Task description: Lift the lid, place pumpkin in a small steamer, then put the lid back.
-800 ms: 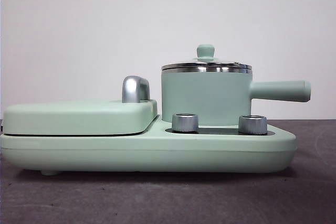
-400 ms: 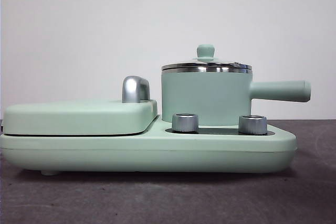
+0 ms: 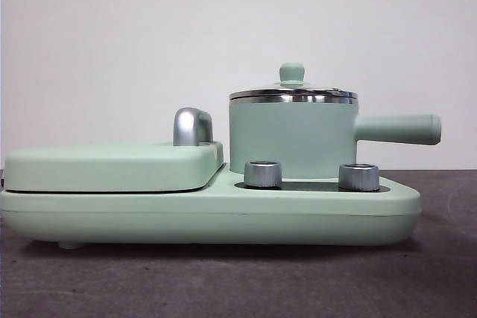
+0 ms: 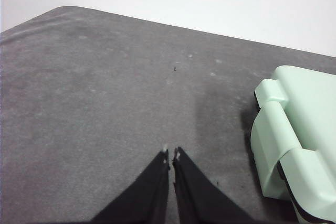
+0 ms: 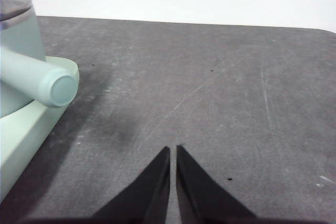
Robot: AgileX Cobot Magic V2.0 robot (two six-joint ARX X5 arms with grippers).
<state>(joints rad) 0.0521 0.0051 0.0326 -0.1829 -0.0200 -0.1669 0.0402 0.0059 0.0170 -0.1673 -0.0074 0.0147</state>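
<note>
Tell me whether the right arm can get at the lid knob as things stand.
Probably yes. The lid sits on the small steamer, its knob bare with nothing above it. The right end effector, jaws shut, hangs over bare table beyond the steamer's handle; it must open first.

1. Even, soft, bright light is seen in all views; white wall (image 3: pixel 223 35) is near blown out.
2. Glare is noted on the lid (image 3: pixel 293 94) steel rim.
3. A soft shadow is cast under the appliance base (image 3: pixel 209 217), lower frame.
4. Wrist views are slightly soft, grainy.
</note>
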